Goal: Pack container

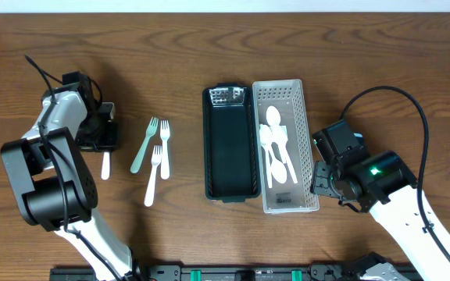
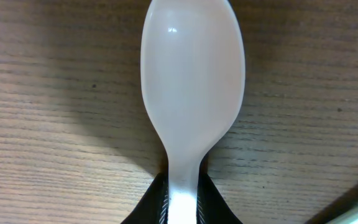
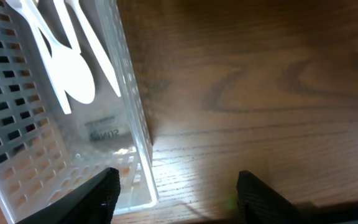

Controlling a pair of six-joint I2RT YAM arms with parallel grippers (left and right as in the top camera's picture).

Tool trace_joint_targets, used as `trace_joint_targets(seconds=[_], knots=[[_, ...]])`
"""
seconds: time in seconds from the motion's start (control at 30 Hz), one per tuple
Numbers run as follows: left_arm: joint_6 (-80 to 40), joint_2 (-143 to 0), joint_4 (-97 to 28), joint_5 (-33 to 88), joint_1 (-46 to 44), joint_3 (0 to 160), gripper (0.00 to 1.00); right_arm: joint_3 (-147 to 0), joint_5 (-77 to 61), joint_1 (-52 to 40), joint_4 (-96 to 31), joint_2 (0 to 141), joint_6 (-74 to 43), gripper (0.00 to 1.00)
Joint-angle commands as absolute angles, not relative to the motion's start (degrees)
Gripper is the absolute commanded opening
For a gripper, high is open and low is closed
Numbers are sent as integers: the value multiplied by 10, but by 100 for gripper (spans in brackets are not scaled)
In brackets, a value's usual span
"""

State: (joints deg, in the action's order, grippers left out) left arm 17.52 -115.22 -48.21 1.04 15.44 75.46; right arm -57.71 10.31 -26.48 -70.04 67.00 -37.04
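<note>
The white slotted basket [image 1: 291, 200] sits right of centre on the worktop [image 1: 381, 47], with several white spoons [image 1: 276, 144] lying in it and an open black tray [image 1: 230, 148] just beside its left wall. Three forks [image 1: 156, 152] lie further left. The left fingers [image 2: 151, 205] pinch another spoon [image 2: 191, 81] at its neck, the handle sticking out. The right fingers [image 3: 101, 190] stand wide apart, holding nothing, by the basket's corner.
</note>
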Motion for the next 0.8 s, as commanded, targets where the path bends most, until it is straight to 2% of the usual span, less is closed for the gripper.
trace_joint_targets(seconds=[0.0,0.17,0.4,0.57,0.77], knots=[[149,-1147,-489,9,141,765,6,-577,112,-260,-695,662,-377,64],[142,-1094,-508,9,109,784,6,-578,111,-206,-693,655,-364,64],[91,-969,-554,8,34,801,6,-579,88,-76,-675,651,-257,69],[28,-884,-591,9,-54,801,6,-579,79,-20,-674,653,-231,72],[-88,-836,-591,11,-199,801,6,-579,79,-3,-674,654,-231,73]])
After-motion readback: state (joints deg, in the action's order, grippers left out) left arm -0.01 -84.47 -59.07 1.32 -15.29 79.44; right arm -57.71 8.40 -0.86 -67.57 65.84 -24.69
